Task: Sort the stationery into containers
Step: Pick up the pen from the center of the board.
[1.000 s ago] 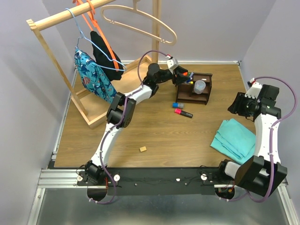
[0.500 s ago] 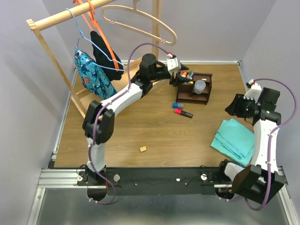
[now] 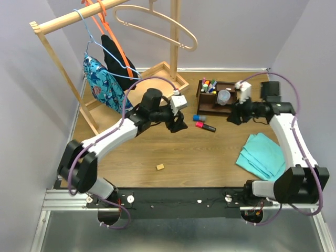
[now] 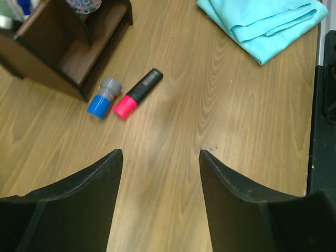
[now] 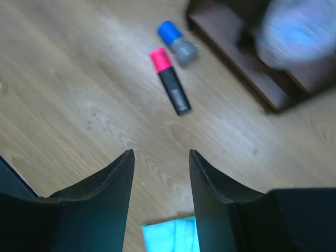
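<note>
**A:** Where are the two hands?

**B:** The left hand (image 4: 160, 157) hangs over the middle of the bench (image 3: 199, 157). Its fingers are spread and nothing is between them. The right hand (image 5: 160, 155) is above the bench by the near right corner of the organizer (image 3: 210, 111), also spread and empty.

**A:** And the stationery?

**B:** Several pens with coloured caps (image 3: 209, 85) stand upright in the organizer's far left compartment. The organizer is dark brown and sits near the far edge, right of centre. A grey cup (image 3: 224, 97) sits in its right part. Two pieces lie on the bench just in front of its near left corner: a blue-capped grey marker (image 4: 103, 98) and a black marker with a pink cap (image 4: 137, 93). Their caps are close together, but I cannot tell whether they touch. A tan eraser (image 3: 160, 167) lies alone toward the near edge, left of centre, well apart from the rest.

**A:** Anything else?

**B:** A folded teal cloth (image 3: 262, 155) lies toward the right edge. A wooden clothes rack (image 3: 63, 21) with hangers stands in the far left corner.
</note>
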### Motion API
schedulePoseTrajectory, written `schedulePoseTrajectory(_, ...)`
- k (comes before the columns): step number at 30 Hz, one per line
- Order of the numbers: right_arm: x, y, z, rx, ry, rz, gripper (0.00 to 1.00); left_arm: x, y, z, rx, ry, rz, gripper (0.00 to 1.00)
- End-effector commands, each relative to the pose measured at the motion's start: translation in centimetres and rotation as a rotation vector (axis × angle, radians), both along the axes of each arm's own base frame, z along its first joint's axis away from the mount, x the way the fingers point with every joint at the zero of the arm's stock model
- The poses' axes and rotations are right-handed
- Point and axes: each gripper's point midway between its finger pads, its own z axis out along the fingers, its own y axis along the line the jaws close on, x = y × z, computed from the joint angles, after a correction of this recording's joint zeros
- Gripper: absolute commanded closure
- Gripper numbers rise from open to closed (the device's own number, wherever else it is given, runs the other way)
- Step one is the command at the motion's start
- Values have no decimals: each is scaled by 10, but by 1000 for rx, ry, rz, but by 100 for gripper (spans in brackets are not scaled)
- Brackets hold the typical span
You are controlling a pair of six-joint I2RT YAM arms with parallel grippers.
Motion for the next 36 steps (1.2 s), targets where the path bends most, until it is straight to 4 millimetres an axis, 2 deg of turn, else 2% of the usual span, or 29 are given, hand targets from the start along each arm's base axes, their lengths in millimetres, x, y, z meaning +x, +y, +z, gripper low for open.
schedulePoseTrajectory(1,-4,57,-29,-162,-1,361,47,-21,43,6,88,-5,122,26)
schedulePoseTrajectory(4,-2,85,-45,-183,25,463,48,-39,62,1,136,-2,126,21)
schedulePoseTrajectory(6,10,98,-56,-164,55,473,49,-47,76,-4,164,15,140,18)
schedulePoseTrajectory(9,33,108,-70,-177,69,475,49,-50,95,-12,184,49,189,17)
schedulePoseTrajectory(13,55,120,-77,-213,55,499,50,-55,109,-19,198,46,208,17)
schedulePoseTrajectory(16,58,131,-93,-272,65,558,50,-55,113,-23,194,51,220,16)
schedulePoseTrajectory(21,47,147,-119,-340,89,647,49,-47,119,-22,170,37,261,16)
schedulePoseTrajectory(23,46,146,-131,-359,119,647,49,-44,121,-21,158,32,275,16)
schedulePoseTrajectory(31,61,129,-151,-476,91,609,49,-40,126,-28,141,34,294,16)
schedulePoseTrajectory(36,65,126,-160,-491,98,578,49,-37,124,-28,130,34,292,16)
